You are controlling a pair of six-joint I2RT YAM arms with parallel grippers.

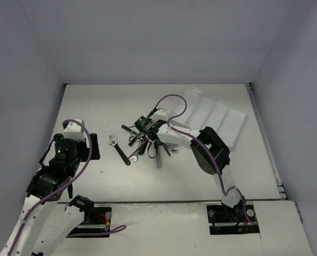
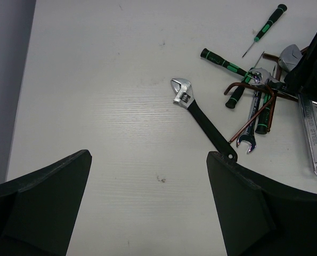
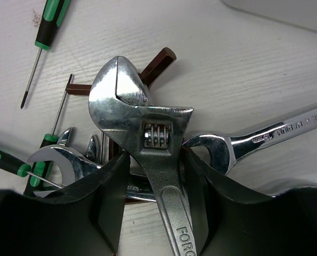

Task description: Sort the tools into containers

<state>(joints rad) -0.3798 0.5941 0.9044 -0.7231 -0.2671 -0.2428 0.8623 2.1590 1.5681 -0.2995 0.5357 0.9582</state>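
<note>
**Top view:** translucent white four-compartment plastic tray (image 1: 222, 114) upper right. Tool pile (image 1: 149, 146) at frame centre, right gripper (image 1: 146, 136) down on it.

**Left wrist view:** left gripper (image 2: 148, 157) fully spread, empty. Black-handled adjustable wrench (image 2: 203, 120) just above, lying diagonal.

**Right wrist view:** right gripper part-closed, astride shank of all-silver adjustable wrench (image 3: 142, 112). Long axis vertical, head toward frame top.

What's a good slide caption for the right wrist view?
Right fingers astride a silver adjustable wrench atop a pile of wrenches, hex keys and screwdrivers.
</note>
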